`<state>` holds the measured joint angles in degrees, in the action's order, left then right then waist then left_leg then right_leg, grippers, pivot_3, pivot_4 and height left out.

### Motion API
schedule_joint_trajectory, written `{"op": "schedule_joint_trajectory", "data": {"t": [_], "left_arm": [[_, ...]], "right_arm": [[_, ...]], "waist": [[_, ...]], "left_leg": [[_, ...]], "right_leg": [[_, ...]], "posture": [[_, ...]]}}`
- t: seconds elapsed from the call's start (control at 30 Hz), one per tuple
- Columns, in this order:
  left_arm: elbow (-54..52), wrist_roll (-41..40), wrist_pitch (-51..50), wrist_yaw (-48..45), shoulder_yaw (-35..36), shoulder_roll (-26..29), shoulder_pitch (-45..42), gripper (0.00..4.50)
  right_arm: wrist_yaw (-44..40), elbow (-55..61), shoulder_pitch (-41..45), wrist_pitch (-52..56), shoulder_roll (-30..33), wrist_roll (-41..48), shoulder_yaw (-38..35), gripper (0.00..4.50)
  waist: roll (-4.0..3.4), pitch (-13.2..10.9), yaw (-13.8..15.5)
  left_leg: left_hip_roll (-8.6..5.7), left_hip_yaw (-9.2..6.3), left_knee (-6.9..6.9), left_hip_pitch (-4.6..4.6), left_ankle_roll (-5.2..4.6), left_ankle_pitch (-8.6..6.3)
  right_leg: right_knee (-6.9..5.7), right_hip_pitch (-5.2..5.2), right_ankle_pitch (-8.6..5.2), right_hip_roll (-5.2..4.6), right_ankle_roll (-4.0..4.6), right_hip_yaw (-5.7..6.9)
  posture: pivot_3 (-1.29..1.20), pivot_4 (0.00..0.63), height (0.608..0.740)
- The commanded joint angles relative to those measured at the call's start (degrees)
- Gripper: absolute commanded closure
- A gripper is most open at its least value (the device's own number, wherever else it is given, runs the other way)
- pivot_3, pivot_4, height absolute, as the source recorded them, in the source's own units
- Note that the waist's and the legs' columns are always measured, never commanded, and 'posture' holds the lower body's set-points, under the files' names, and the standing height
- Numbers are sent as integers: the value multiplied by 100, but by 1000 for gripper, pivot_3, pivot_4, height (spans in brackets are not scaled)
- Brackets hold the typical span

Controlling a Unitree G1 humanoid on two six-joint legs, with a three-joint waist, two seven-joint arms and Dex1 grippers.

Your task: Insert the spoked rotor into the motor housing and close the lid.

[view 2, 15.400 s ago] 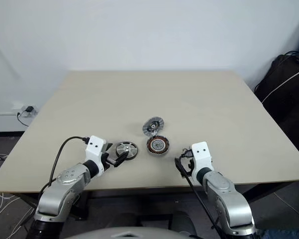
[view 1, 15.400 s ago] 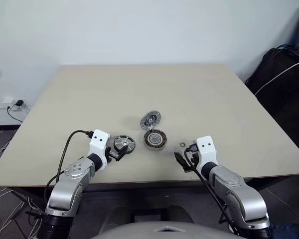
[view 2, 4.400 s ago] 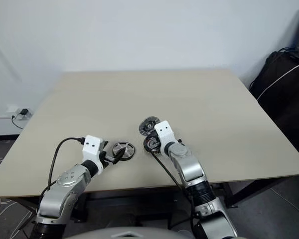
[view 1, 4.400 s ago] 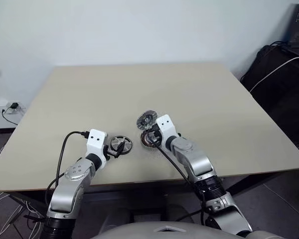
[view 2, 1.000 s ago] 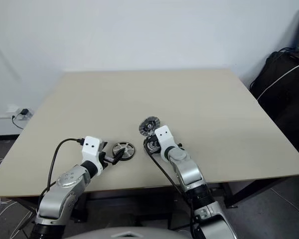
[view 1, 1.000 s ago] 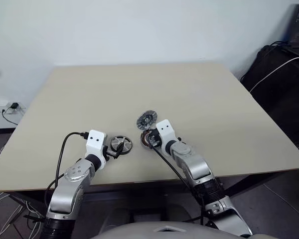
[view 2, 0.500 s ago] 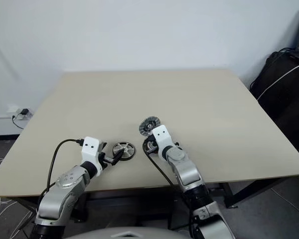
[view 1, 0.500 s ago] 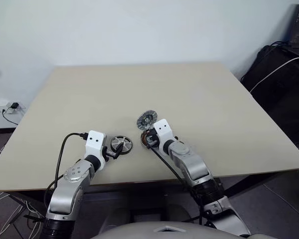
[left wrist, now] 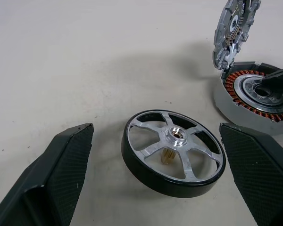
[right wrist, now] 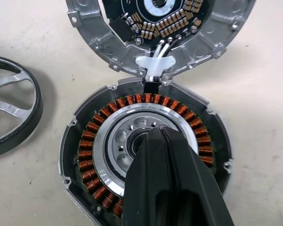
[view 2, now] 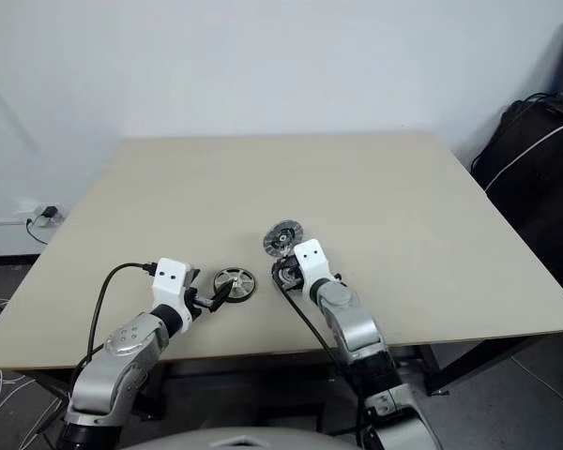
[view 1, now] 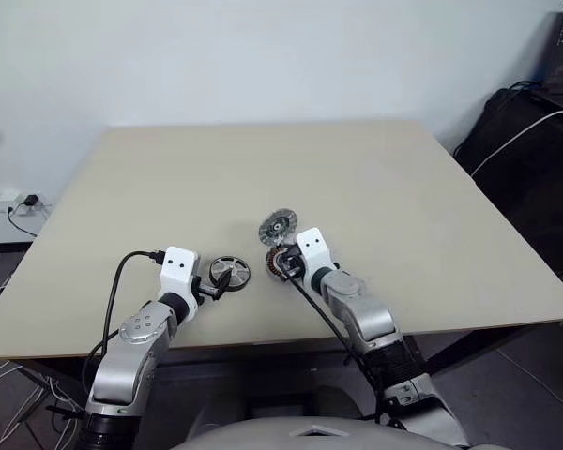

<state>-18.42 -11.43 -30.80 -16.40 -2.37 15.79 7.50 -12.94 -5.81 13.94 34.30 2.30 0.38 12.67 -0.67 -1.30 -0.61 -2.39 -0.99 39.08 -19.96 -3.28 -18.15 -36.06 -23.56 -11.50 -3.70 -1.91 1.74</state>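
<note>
Vs approx 15 s earlier, the right pincer had left the near table edge and come in over the motor housing; the left pincer sat much as before, beside the spoked rotor. Over the last sec the right pincer shifted slightly over the housing.

Right pincer's 2 fingers were pressed together, pinching nothing, tips down at the housing's central hole, on or just above the silver hub ring, contact unclear. Copper windings ringed the tips on all sides. No rotor inside the housing; only its own windings and hub.

The lid stood swung up beyond the right pincer's tips, joined to the housing's far rim by a small hinge bracket, inner face w/ circuit parts showing.

Left pincer was spread wide, 1 finger each side of the rotor, not touching it. Rotor lay flat on the table, spokes up, apart from the housing, which was off to the left pincer's right.
</note>
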Motion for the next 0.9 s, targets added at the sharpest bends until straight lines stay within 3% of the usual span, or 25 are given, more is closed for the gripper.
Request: {"op": "schedule_joint_trajectory", "data": {"t": [0.03, 0.53, 0.9], "left_arm": [[-265, -21, 75, -19, 13, -29, -85, 0], [-196, -25, 70, -50, 19, -26, -205, 0], [-271, -23, 38, -33, 54, -6, -98, 0]], "right_arm": [[30, 437, 112, -117, -31, 29, -87, 4487], [-75, -37, -31, -42, 96, -28, 1, 4487], [24, 371, 3, -291, 36, 65, -119, 4487]], "waist": [[0, 0, -4], [0, 0, -2], [-1, 0, 1]], "left_leg": [[0, 0, -1, 0, 0, 0], [1, 0, -2, 0, 0, 0], [2, -1, -1, 2, 0, 0]], "right_leg": [[0, 0, 0, 1, -1, 0], [1, 0, -1, 1, 2, 0], [0, 2, -3, -1, 2, 2]], "posture": [[0, 0, 740], [0, 0, 740], [0, 0, 740]]}}
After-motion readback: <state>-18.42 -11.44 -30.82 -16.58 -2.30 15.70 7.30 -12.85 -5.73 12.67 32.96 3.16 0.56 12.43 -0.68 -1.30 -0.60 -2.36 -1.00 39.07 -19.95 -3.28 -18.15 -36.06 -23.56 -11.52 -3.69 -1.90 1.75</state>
